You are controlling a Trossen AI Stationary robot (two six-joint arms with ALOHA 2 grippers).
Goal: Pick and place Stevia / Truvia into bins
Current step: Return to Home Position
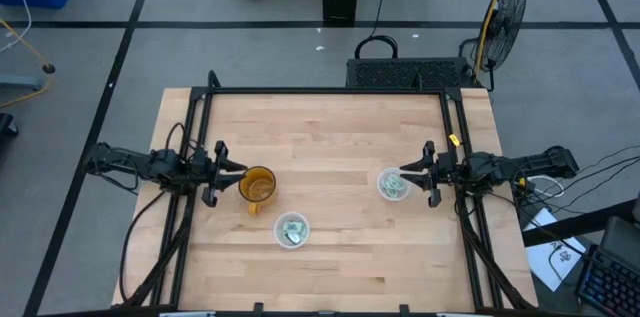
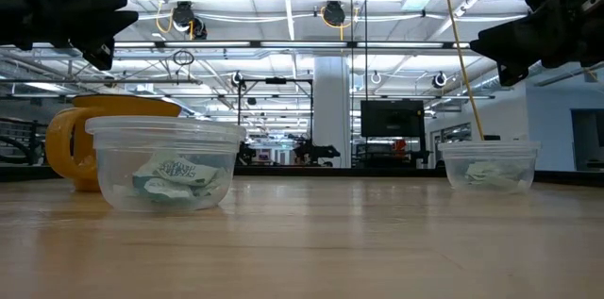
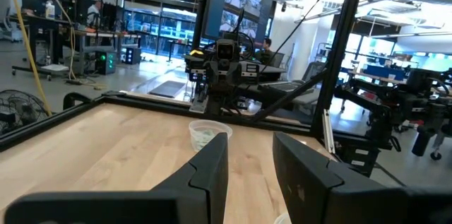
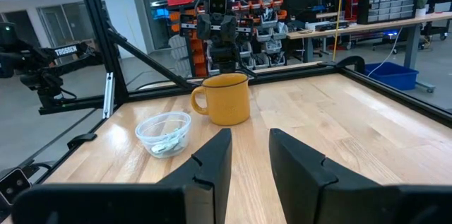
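Two clear plastic cups stand on the wooden table. One cup [image 1: 292, 229] is near the front middle; it also shows in the low view [image 2: 166, 174] and in the right wrist view [image 4: 164, 133]. The other cup [image 1: 393, 185] is at the right; it also shows in the low view [image 2: 489, 166] and in the left wrist view [image 3: 208, 135]. Each holds pale green and white sachets [image 2: 172, 178] that lie on its bottom. My left gripper [image 1: 236, 170] is open and empty, raised at the table's left beside the mug. My right gripper [image 1: 408, 170] is open and empty, raised at the right, just beside the right cup.
An amber-orange handled mug [image 1: 257, 188] stands upright between my left gripper and the front cup. The black frame rails [image 1: 330, 91] run along the table's far, left and right sides. A fan [image 1: 505, 9] stands beyond the far right corner.
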